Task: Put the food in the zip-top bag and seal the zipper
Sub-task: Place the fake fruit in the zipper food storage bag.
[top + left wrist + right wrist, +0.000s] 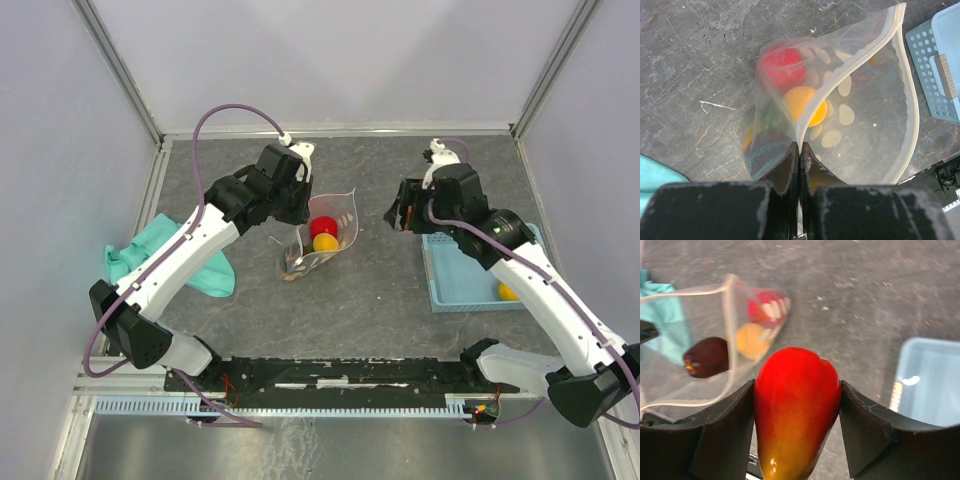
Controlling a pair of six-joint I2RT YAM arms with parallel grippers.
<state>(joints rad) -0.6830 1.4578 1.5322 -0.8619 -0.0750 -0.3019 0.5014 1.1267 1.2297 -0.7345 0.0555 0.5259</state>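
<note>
Dark grey, stone-patterned counter (380, 310) carries the zip-top bag (338, 215) near its middle, with the mouth standing open. The left tool (800, 150) is pressed together on the bag's zipper (860, 54). Inside lie a red fruit (782, 67), an orange fruit (805, 105) and a dark purple fruit (707, 357). The right tool (796, 390), near the bag's open side, pinches a red-and-yellow fruit (796, 410). A yellow fruit (508, 291) sits in the blue basket (465, 275) at the right. A teal cloth (165, 255) lies at the left.
</note>
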